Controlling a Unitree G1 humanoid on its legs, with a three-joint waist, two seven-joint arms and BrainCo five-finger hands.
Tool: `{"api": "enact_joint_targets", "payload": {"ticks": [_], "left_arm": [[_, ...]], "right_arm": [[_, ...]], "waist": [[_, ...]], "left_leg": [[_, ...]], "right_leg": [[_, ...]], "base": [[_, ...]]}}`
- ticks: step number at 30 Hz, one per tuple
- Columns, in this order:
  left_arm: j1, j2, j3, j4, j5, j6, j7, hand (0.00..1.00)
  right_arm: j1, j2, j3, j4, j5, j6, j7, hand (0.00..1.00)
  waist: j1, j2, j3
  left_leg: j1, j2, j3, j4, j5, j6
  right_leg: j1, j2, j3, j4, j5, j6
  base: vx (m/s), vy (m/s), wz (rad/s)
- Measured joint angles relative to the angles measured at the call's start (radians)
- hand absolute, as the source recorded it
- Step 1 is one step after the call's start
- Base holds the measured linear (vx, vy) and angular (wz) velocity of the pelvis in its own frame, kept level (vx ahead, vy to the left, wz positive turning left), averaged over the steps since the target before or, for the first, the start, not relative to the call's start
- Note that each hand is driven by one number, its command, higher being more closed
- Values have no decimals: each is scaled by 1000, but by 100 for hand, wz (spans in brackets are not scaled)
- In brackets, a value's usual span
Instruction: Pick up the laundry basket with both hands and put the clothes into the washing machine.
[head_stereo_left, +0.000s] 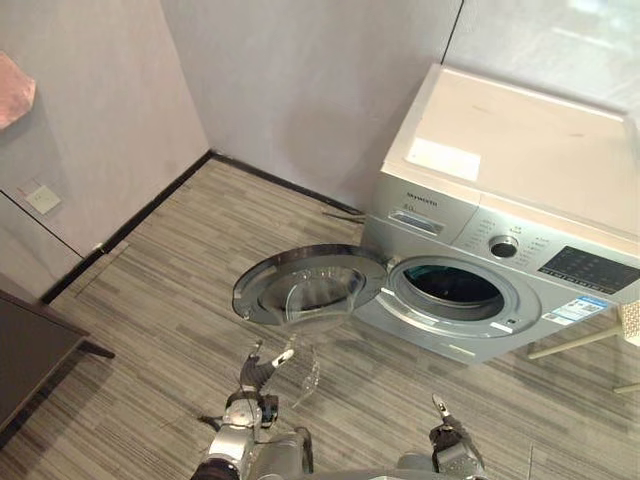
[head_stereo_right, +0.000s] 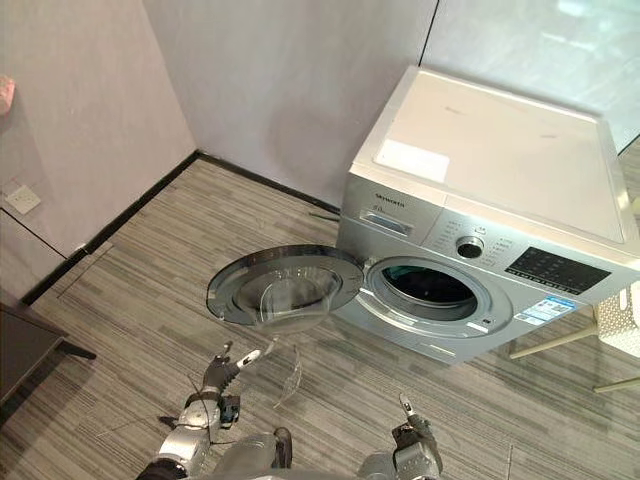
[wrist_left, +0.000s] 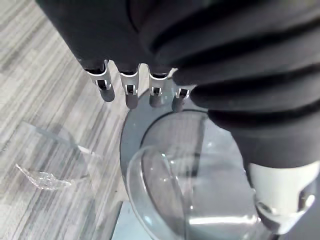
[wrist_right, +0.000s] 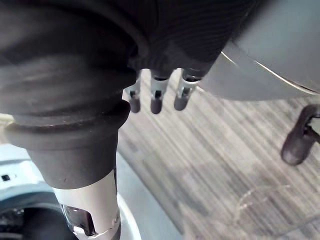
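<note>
The left hand (head_stereo_left: 256, 372) hangs low at 7 o'clock in the head view. Its fingers (wrist_left: 131, 92) are straight and spread and hold nothing. The right hand (head_stereo_left: 447, 425) sits at 5 o'clock, its fingers (wrist_right: 156, 95) also straight and empty. Neither hand touches anything, and bare floor (head_stereo_left: 170, 260) lies under both.

Out from the left hand, toward 12 o'clock, the washer's door (head_stereo_left: 310, 283) stands swung fully open, its glass bowl facing me. Just beside it at 3 o'clock is the drum mouth (head_stereo_left: 455, 285), dark inside; whether clothes lie in there I cannot tell. The washer (head_stereo_left: 520, 170) itself fills the 2 o'clock quarter, set against the wall.

At the far 3 o'clock edge a white perforated thing (head_stereo_right: 622, 322) stands on pale legs. It may be a basket or a seat; I cannot tell which.

On progress, the door is open and the drum is reachable, so the machine is ready. With both hands empty and no basket in either, I judge the lift is either not yet begun or already over. The dark drum does not settle which.
</note>
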Motion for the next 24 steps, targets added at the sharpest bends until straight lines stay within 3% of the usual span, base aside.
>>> {"api": "enact_joint_targets", "payload": {"ticks": [2,6,9,12,13,14,16,17,18,19,20,22,23,24], "left_arm": [[9,-16,35,-1,-3,8,-1,0],[5,-46,75,-2,-83,11,3,0],[21,-60,60,-38,-135,9,3,0],[101,-87,0,-190,-135,8,-12,0],[124,-96,-24,-266,-134,9,-24,0],[141,-104,-39,-338,-130,8,-28,0],[137,-107,-53,-486,-128,4,-42,0],[137,-108,-51,-519,-125,3,-42,0],[138,-104,-43,-584,-118,2,-42,0],[139,-98,-33,-643,-116,-1,-41,0],[140,-97,-23,-671,-114,-5,-41,0],[140,-97,28,-756,-106,-12,-25,0],[139,-97,59,-805,-91,-23,-6,0],[130,-89,83,-844,-75,-31,10,0]], "right_arm": [[3,-4,0,-11,-2,0,7,0],[-11,-13,1,-11,-29,1,2,0],[-33,-15,20,-26,-41,-1,0,0],[-12,-4,46,-86,-43,-14,1,0],[1,-5,63,-104,-45,-19,1,0],[7,-5,80,-111,-51,-21,0,0],[13,-3,107,-142,-68,-29,0,0],[19,-2,116,-150,-75,-31,1,0],[28,-1,136,-154,-79,-32,0,0],[39,0,157,-170,-78,-33,0,0],[44,0,169,-179,-78,-33,0,0],[46,4,202,-197,-77,-35,5,0],[54,12,219,-221,-78,-35,10,0],[63,28,226,-245,-78,-36,24,0]], "waist": [[1,-22,-6],[1,-20,-8],[5,-24,-7],[23,-4,-5],[36,7,0],[39,1,10],[36,27,40],[36,28,45],[38,40,41],[35,29,48],[35,28,48],[33,29,48],[34,34,44],[35,35,36]], "left_leg": [[13,-33,-4,-76,64,32],[46,-55,-28,-215,176,37],[97,-57,-34,-314,247,3],[166,-11,-31,-410,305,-37],[161,4,-23,-379,295,-48],[132,18,-23,-317,269,-59],[57,58,-22,-136,202,-69],[44,71,-23,-105,183,-69],[36,89,-12,-63,151,-60],[18,118,24,11,120,-27],[9,133,31,57,99,-25],[8,185,32,126,54,-45],[18,212,29,110,27,-83],[21,202,41,79,3,-100]], "right_leg": [[40,53,-1,-97,-76,-7],[138,63,-2,-389,-99,-16],[145,54,2,-528,-66,-13],[173,93,-10,-531,-59,-13],[171,104,-9,-517,-59,-14],[175,116,-15,-508,-58,-16],[187,151,-33,-498,-54,-39],[188,160,-36,-496,-54,-44],[188,168,-38,-493,-57,-52],[192,167,-32,-491,-61,-60],[192,167,-27,-488,-61,-60],[185,162,-6,-479,-60,-57],[174,161,9,-477,-59,-47],[160,149,25,-476,-54,-30]], "base": [[4,-10,22],[26,-46,25],[-92,-150,16],[-117,-201,-3],[-147,-219,-11],[-118,-161,-3],[-124,-102,7],[-160,-74,-5],[-157,-23,-5],[-130,1,-9],[-67,63,-19],[0,90,-31],[42,190,-36],[75,196,-33]]}}
